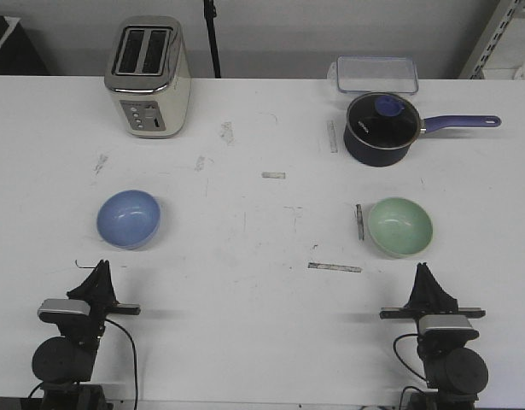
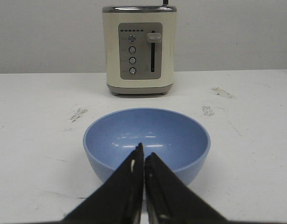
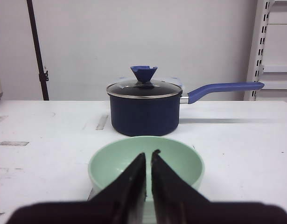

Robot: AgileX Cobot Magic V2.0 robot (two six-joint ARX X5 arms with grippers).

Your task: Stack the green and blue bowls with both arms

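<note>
The blue bowl (image 1: 128, 218) stands upright on the white table at the left; it also shows in the left wrist view (image 2: 148, 140). The green bowl (image 1: 400, 225) stands upright at the right; it also shows in the right wrist view (image 3: 145, 163). My left gripper (image 1: 100, 266) is shut and empty, near the table's front edge, a short way in front of the blue bowl; its tips (image 2: 143, 151) point at the bowl. My right gripper (image 1: 422, 268) is shut and empty, just in front of the green bowl; its tips (image 3: 149, 155) point at it.
A cream toaster (image 1: 148, 77) stands at the back left. A dark saucepan (image 1: 380, 128) with a glass lid and purple handle stands behind the green bowl, with a clear plastic box (image 1: 376, 74) behind it. Tape scraps (image 1: 335, 267) lie on the table (image 1: 245, 325).
</note>
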